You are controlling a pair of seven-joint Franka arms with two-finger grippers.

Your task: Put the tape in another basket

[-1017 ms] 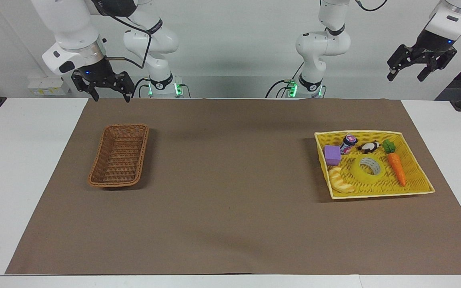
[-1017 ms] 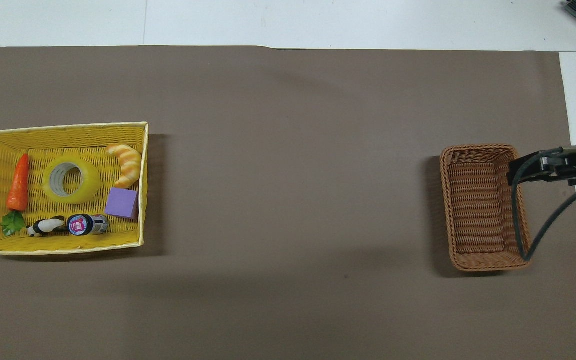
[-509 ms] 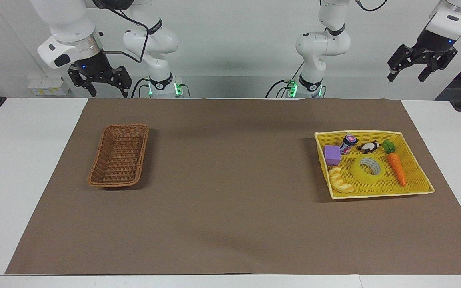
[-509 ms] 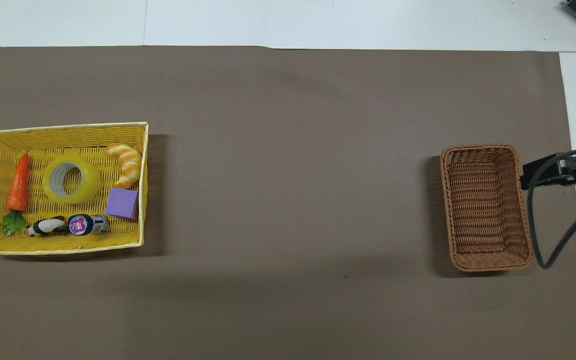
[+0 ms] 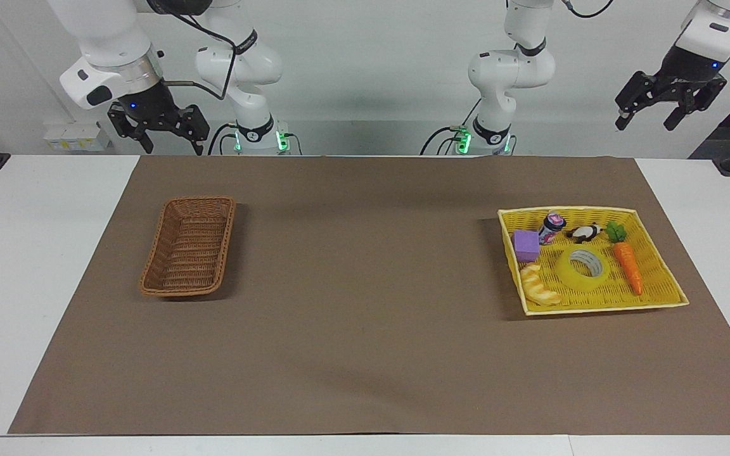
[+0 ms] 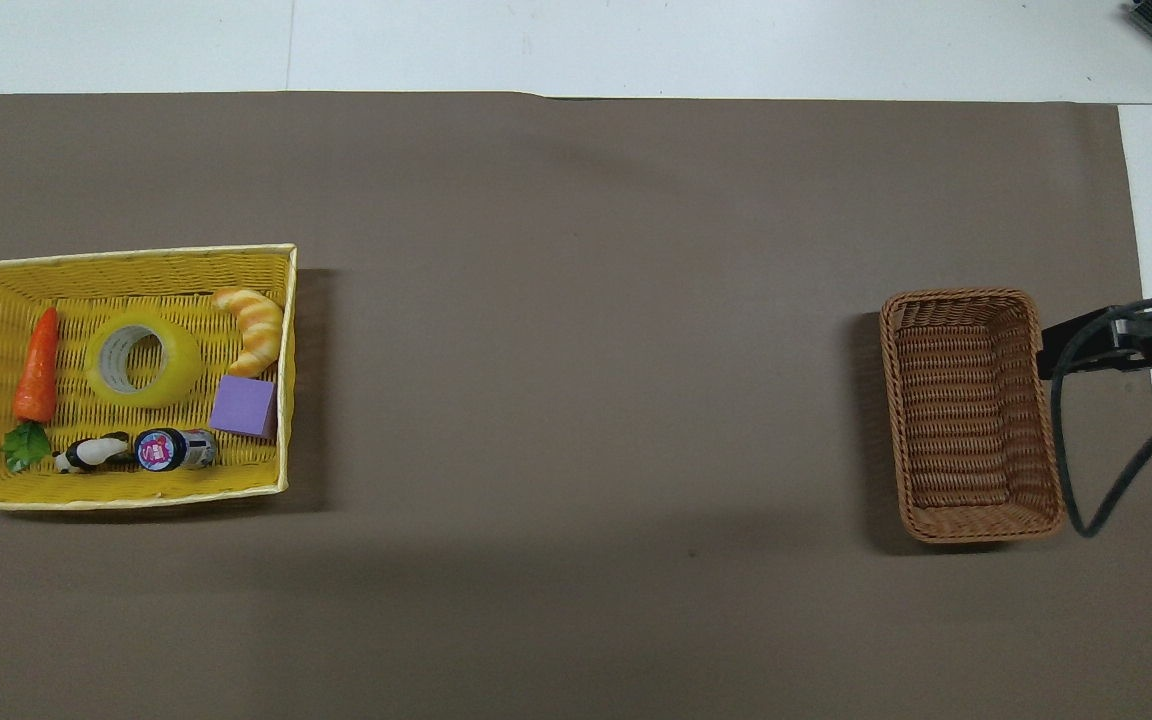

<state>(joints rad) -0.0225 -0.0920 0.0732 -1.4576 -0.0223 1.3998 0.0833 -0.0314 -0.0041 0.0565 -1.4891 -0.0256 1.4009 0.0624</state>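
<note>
while both claws gape open, glossy round tape [image 5: 583,268] lies in meshed yellow tray [image 5: 663,278].

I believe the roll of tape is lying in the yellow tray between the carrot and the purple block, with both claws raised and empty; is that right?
Not quite: the tape lies in the yellow tray between the carrot and the croissant, as the overhead view shows. The purple block sits nearer to the robots than the croissant. The left claw and right claw are indeed raised and empty.
</note>
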